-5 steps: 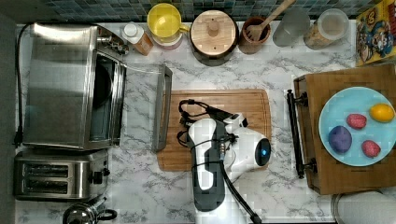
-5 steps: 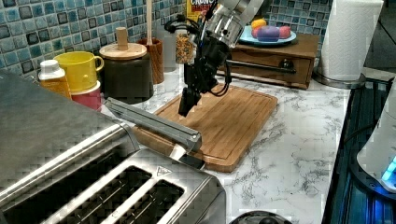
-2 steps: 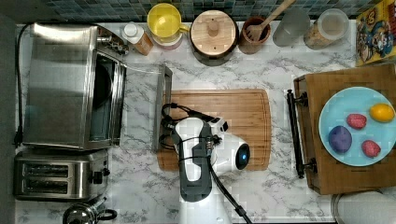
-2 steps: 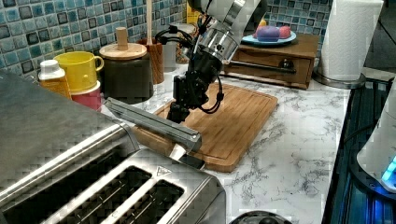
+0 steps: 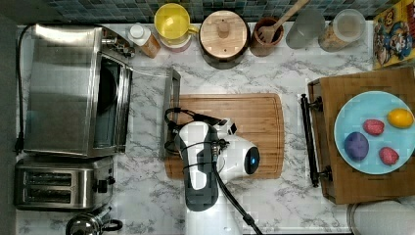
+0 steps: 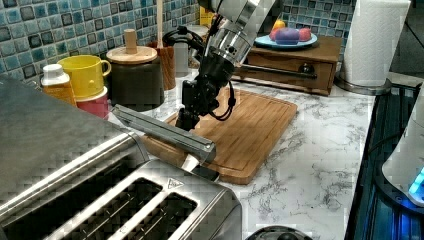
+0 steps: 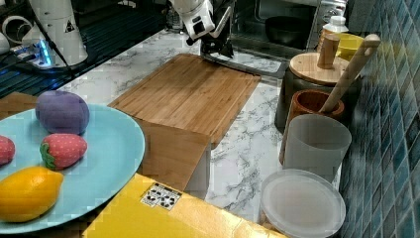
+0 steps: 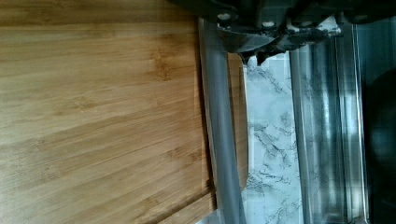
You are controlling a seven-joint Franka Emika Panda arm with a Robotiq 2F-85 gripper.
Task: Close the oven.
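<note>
Oven [image 5: 63, 88]: mouth facing the top view's right; door lying open, bar handle [image 5: 167, 112] running near-to-far; gripper [image 6: 186, 116] hanging beside it, claw state indiscernible.

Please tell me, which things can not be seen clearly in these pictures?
- Gripper, left view: fingertips hidden behind the long metal bar handle of the stainless-steel toaster oven.
- Top view: the white arm covers the gripper.
- Oven's dark inside, right view: contents unclear, cut by the top edge.
</note>
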